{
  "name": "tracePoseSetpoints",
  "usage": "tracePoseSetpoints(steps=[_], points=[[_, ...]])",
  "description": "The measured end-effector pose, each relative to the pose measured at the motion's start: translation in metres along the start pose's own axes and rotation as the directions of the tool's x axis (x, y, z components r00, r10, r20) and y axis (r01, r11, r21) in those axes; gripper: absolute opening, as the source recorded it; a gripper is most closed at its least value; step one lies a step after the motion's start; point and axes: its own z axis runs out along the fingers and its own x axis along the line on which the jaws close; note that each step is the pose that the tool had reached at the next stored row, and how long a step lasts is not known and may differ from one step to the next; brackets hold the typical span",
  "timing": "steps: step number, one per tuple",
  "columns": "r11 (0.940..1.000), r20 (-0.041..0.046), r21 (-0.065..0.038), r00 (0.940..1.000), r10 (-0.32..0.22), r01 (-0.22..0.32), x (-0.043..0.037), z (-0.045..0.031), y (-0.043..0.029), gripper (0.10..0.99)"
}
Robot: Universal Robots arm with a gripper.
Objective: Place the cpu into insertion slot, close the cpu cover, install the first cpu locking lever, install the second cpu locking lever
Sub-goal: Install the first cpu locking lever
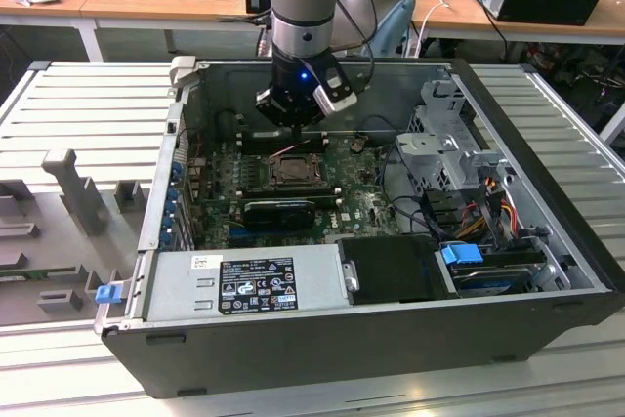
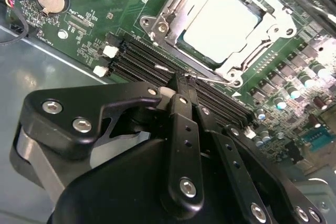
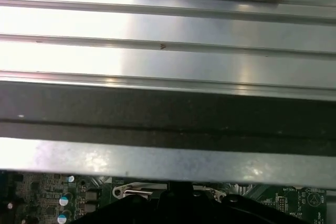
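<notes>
Beside the covered cpu point(image 2: 223, 22), the narrow-closed end effector point(image 2: 181, 85) touches a lever point(image 2: 210, 78).

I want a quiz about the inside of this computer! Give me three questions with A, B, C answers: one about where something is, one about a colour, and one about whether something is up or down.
1. Where is the cpu?
A. Sitting in the insertion slot
B. Lying on the table outside the case
C. On top of the power supply

2. What colour is the circuit board?
A. Red
B. White
C. Green

3. How is the cpu cover?
A. Standing straight up
B. Lying down flat around the cpu
C. Taken off and left outside the case

Answers:
1. A, in the second wrist view the silver square sits inside the socket.
2. C, the board is green around the socket.
3. B, the metal frame lies flat, with the cpu showing through its window.
</notes>
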Motion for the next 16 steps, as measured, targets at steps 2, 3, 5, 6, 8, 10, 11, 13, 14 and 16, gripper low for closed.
tracePoseSetpoints(steps=[2,3,5,6,8,10,11,13,14,16], points=[[1.0,0.0,0.0,1.0,-0.001,0.001,-0.0027,0.0032,0.0,0.106],[1.0,-0.0001,0.0,1.0,-0.001,0.001,-0.0041,0.0053,0.0,0.106],[1.0,-0.0001,0.0,1.0,-0.002,0.002,-0.0054,0.0084,0.0002,0.106],[1.0,-0.0002,0.0,1.0,-0.002,0.002,-0.0061,0.0104,0.0003,0.106],[1.0,-0.0002,0.0,1.0,-0.002,0.002,-0.0077,0.0141,0.0006,0.106],[1.0,-0.0002,0.0,1.0,-0.002,0.002,-0.009,0.0163,0.0006,0.106],[1.0,-0.0003,0.0,1.0,-0.002,0.002,-0.0094,0.0165,0.0005,0.106],[1.0,-0.0002,0.0,1.0,-0.002,0.002,-0.0095,0.0166,0.0004,0.106],[1.0,-0.0002,0.0,1.0,-0.002,0.002,-0.0095,0.0165,0.0003,0.106],[1.0,0.0001,-0.003,1.0,-0.002,0.002,-0.0088,0.0142,0.0,0.106]])
